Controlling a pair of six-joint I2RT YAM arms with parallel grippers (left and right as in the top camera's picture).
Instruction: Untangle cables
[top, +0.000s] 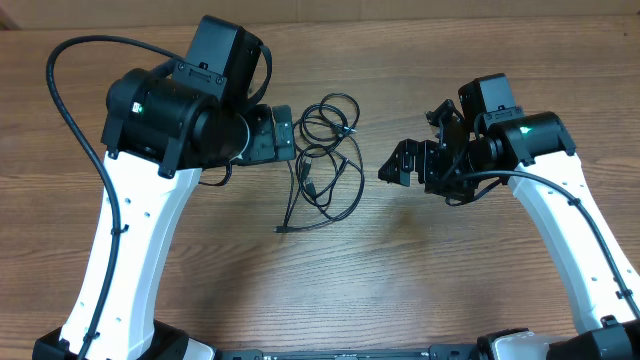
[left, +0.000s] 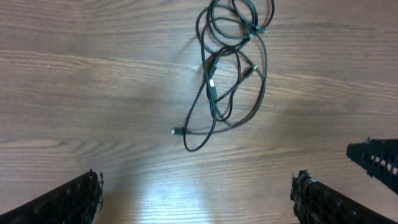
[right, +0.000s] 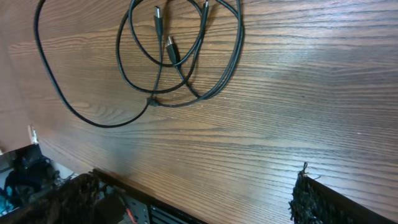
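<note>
Your left gripper (left: 196, 202) stood with its jaws wide apart, holding nothing. Your right gripper (right: 194, 198) was spread the same way, also empty. Between the two, just ahead of each, the cables (top: 325, 160) lay on the counter (top: 420, 270). They were thin black cords, looped over one another in a loose tangle, with small plug ends showing. The counter was smooth brown woodgrain.
</note>
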